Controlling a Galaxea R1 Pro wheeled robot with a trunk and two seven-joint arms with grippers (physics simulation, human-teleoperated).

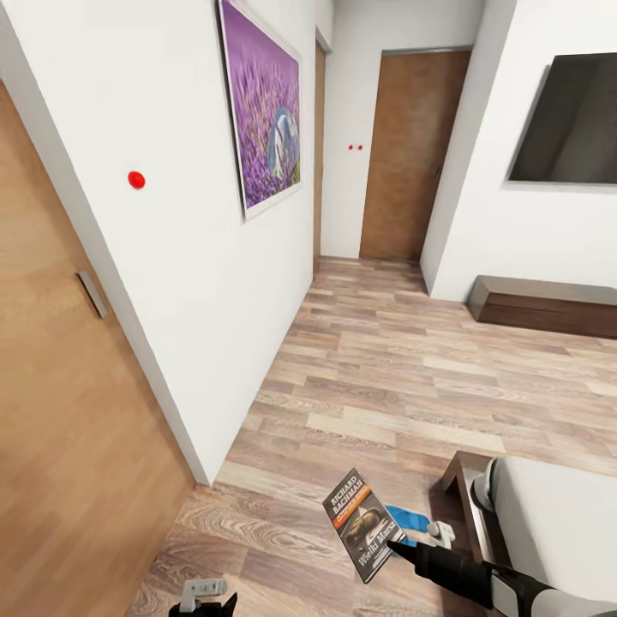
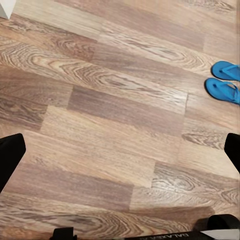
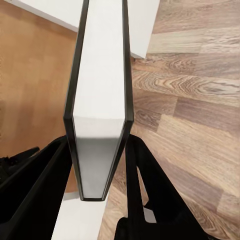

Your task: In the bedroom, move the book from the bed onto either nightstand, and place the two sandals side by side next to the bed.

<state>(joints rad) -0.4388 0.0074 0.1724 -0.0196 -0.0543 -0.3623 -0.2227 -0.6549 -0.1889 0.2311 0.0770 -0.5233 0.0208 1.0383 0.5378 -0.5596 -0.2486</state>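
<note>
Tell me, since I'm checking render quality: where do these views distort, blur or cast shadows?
Head view: wide-angle lens tilts the white walls and brown wooden door; lighting even and flat. Left wrist view: sharp wood-plank floor, soft shadow near the open left gripper. Right wrist view: the dark-covered thick hardcover book, clamped in the right gripper, looms close, stretched by perspective.

White walls (image 1: 214, 283), plank floor (image 1: 386, 377), lavender picture (image 1: 267, 111).
</note>
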